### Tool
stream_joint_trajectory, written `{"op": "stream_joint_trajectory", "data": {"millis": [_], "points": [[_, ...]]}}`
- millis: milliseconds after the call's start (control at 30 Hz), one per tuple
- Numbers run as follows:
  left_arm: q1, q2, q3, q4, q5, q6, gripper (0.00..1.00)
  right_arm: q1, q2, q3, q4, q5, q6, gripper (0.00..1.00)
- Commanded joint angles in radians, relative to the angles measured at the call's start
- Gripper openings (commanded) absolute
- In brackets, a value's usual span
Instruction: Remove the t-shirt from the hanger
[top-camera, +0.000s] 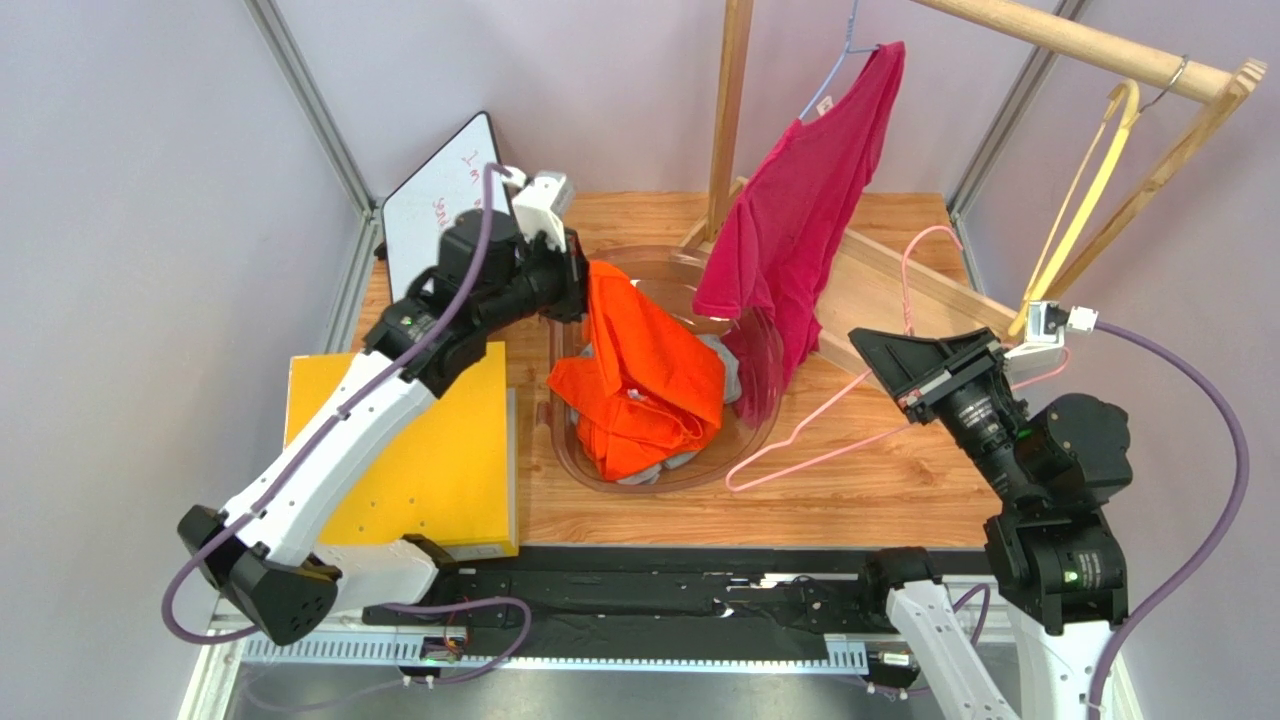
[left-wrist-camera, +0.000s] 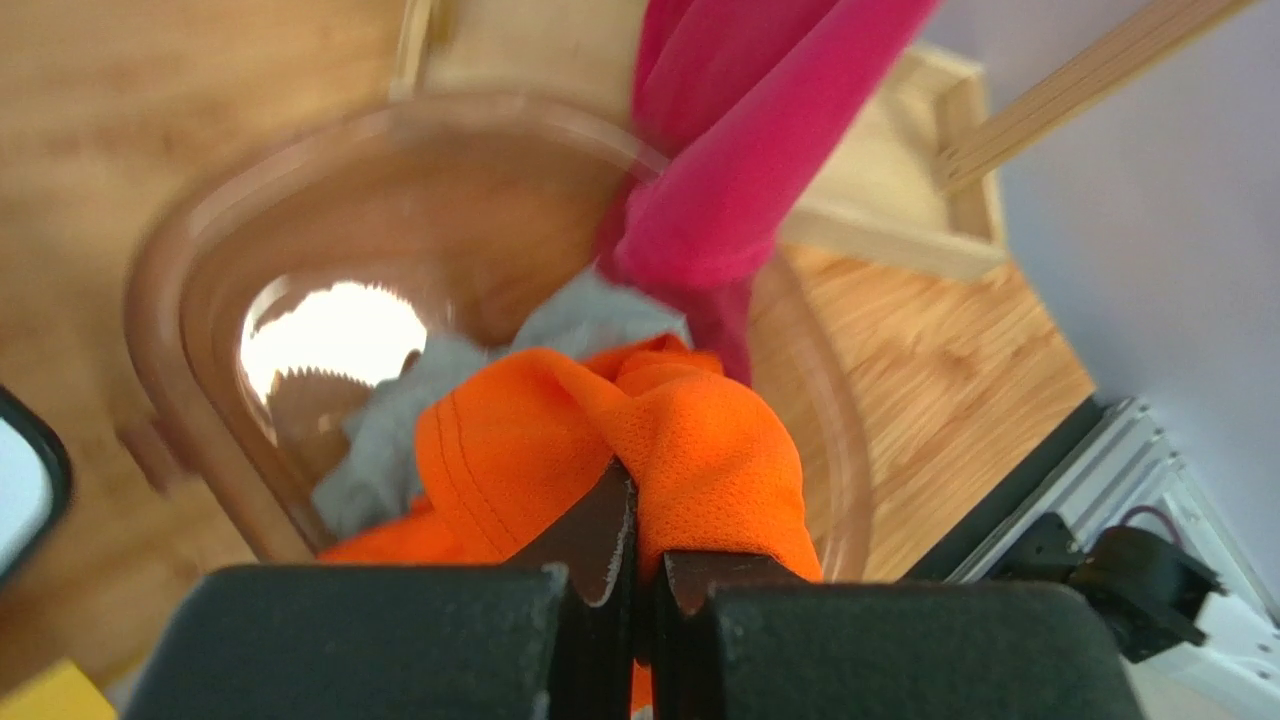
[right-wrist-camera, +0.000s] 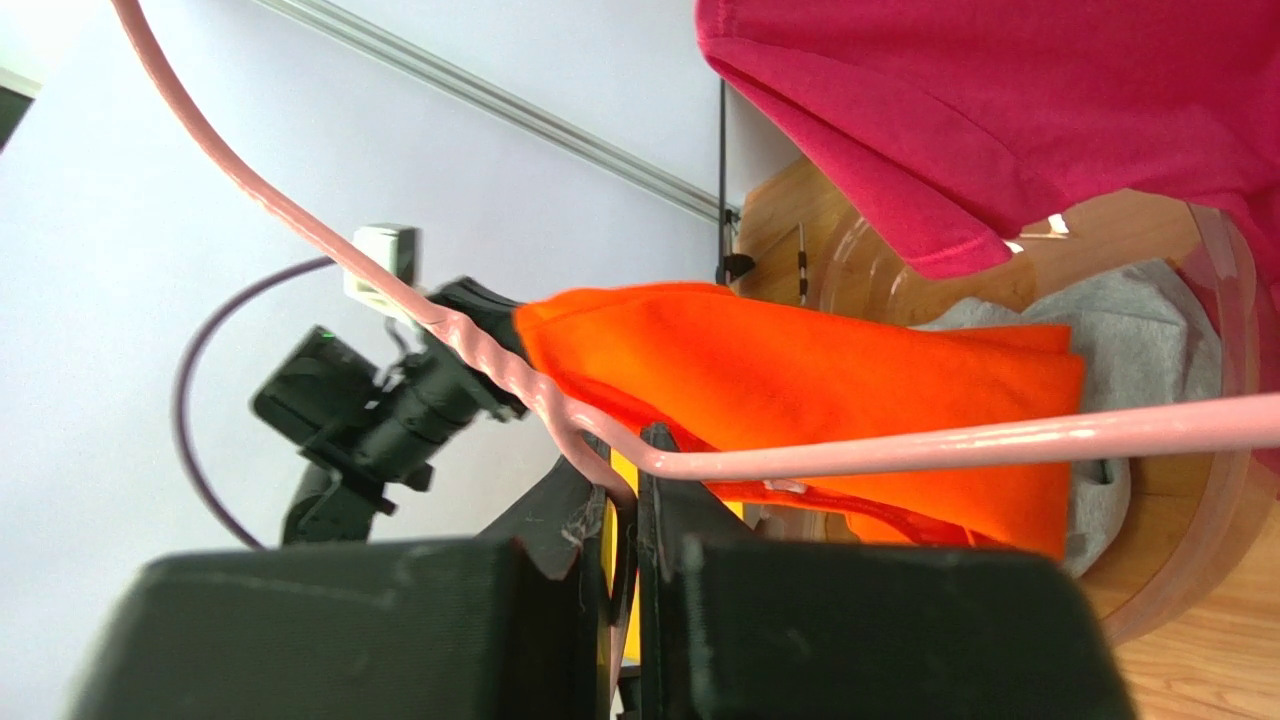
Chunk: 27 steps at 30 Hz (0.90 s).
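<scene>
Over the clear bin at the middle of the table, the left claw is clenched on a fold of the orange t-shirt. The left wrist view shows both fingers pinched together with orange cloth bunched between them. The shirt hangs from that grip as a crumpled mass, its lower part down in the bin on top of a grey garment. The right claw is clamped on the pink hanger, gripping near the twisted neck where the wires meet, jaws tight around the wire. In the top view the hanger sits right of the bin, tilted, its wire outline bare. Its low corner is near the bin's front-right rim and its hook end points up toward the wooden rack. Orange shirt and hanger look apart there. In the right wrist view the hanger's bar crosses in front of the orange cloth; cannot tell if they touch. A magenta t-shirt hangs from the rack, its hem dropping outside the bin's right side, just beside the orange shirt. A yellow hanger hangs on the rack's rail at far right. A whiteboard leans at back left behind the left arm. A yellow board lies flat on the table at left, partly under that arm.
</scene>
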<state>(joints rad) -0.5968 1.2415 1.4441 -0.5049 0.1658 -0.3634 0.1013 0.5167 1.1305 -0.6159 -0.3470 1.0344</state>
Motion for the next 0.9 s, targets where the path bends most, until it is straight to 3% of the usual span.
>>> {"op": "stream_joint_trajectory", "data": {"millis": [0, 100, 167, 300, 433, 467, 567, 600, 667, 767, 867], "points": [[-0.003, 0.059, -0.279, 0.112, 0.007, -0.173, 0.0, -0.002, -0.004, -0.031, 0.064, -0.017, 0.015, 0.0], [-0.012, 0.162, -0.452, 0.369, 0.179, -0.31, 0.0, -0.002, -0.015, -0.035, 0.048, -0.017, 0.012, 0.0], [-0.029, 0.266, -0.479, 0.457, 0.196, -0.342, 0.0, -0.002, -0.021, -0.037, 0.039, -0.015, 0.009, 0.0], [-0.089, 0.343, -0.461, 0.419, 0.091, -0.329, 0.0, -0.003, -0.021, -0.029, 0.013, -0.009, -0.007, 0.0], [-0.095, 0.258, -0.496, 0.399, 0.014, -0.328, 0.02, -0.002, -0.012, -0.041, 0.016, -0.014, -0.014, 0.0], [-0.095, 0.234, -0.501, 0.387, -0.015, -0.328, 0.15, -0.002, -0.011, -0.057, 0.03, -0.018, -0.013, 0.0], [-0.098, 0.13, -0.521, 0.356, -0.029, -0.319, 0.4, -0.003, -0.006, -0.102, 0.06, -0.03, -0.005, 0.0], [-0.098, 0.101, -0.522, 0.339, -0.038, -0.315, 0.59, -0.002, -0.003, -0.115, 0.065, -0.033, 0.001, 0.0], [-0.103, 0.012, -0.518, 0.281, -0.072, -0.299, 0.77, -0.002, 0.0, -0.142, 0.094, -0.058, 0.013, 0.0], [-0.103, -0.105, -0.493, 0.198, -0.11, -0.27, 0.9, -0.003, 0.011, -0.175, 0.113, -0.093, 0.029, 0.0], [-0.103, -0.192, -0.433, 0.112, -0.129, -0.24, 0.92, -0.002, 0.011, -0.172, 0.096, -0.095, 0.013, 0.0]]}}
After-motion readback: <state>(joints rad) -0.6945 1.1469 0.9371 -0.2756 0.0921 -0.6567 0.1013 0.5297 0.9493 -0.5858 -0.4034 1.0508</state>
